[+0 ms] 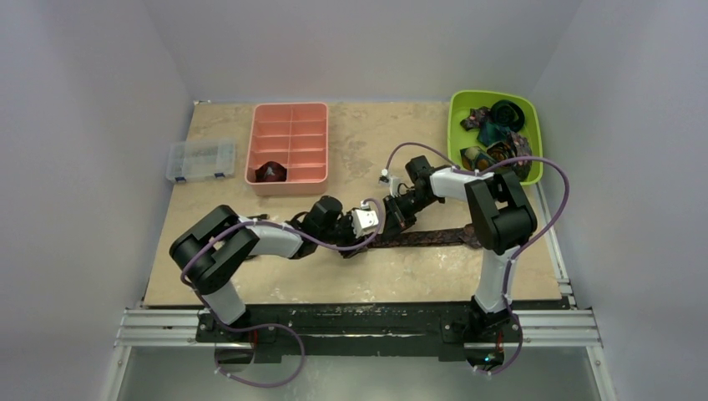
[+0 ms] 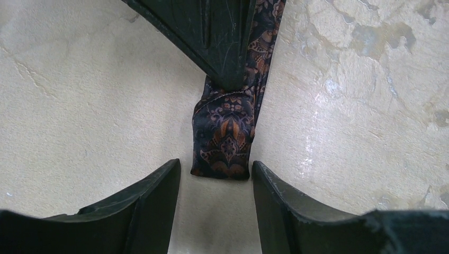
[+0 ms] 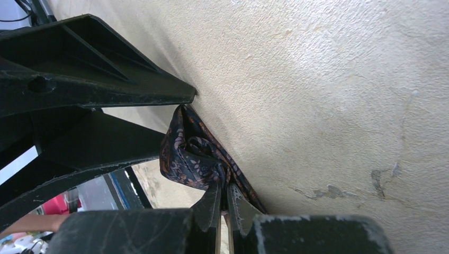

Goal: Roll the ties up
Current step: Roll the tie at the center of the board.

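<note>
Beige tabletop (image 1: 376,154), near front edge: right gripper (image 3: 224,185) clamps dark brown-maroon patterned necktie (image 2: 225,132); left gripper (image 2: 216,164), jaws apart, should grip its fold squarely.

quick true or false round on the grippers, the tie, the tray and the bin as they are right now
1. The left gripper is open, with the tie ending at its fingertips. True.
2. The right gripper hangs open, clear of the tie. False: it is shut on the tie's fold.
3. The pink tray holds one rolled tie. True.
4. The green bin is empty. False: several loose ties lie in it.
5. The clear box sits right of the pink tray. False: in the top view it sits to the tray's left.
</note>
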Robot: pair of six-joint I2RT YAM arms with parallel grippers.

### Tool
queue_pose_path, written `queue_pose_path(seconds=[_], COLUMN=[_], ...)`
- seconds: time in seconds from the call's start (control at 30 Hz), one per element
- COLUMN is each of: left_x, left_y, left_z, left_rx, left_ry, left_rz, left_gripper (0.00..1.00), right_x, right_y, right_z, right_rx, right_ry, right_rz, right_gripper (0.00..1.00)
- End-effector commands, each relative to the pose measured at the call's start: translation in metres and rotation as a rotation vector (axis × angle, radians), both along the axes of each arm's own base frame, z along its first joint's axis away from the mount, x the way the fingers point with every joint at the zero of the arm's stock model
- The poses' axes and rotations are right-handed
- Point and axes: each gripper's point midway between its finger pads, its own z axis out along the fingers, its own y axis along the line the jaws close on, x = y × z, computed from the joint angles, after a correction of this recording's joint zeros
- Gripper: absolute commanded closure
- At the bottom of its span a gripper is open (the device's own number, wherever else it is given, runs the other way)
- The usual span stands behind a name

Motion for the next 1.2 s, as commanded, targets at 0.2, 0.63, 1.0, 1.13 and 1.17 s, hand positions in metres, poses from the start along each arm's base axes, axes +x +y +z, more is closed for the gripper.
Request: queue_pose_path(seconds=[0.2,0.63,1.0,1.13,1.17], left_x=[0.001,0.018,0.000,-0.002,-0.003], left_y=[-0.021,-0.043,-0.017,-0.010,-0.008], left_z=[0.018,0.017,0.006,0.014,0.014], left_rx=[-0.072,-0.038,0.001,-0.036,-0.042], left_ry=[-0.040,-0.060,-0.035,-0.023,-0.024], left_rz=[-0.060,-0.030,-0.008,0.001,-0.006], left_gripper=[0.35,0.49,0.58,0.43,0.42], right_x=[0.010,0.010,-0.005,-0.006,-0.005], right_y=[0.007,0.015,-0.008,-0.012,-0.014], right_z=[0.022,0.046,-0.001,-0.015,-0.017], right_rx=[0.015,0.053,-0.085,-0.114,-0.123], right_ry=[-0.059,-0.047,-0.009,-0.009,-0.017], right_rz=[-0.006,-0.011,-0.008,-0.010,-0.011], right_gripper=[1.00,1.00,1.00,1.00,1.00])
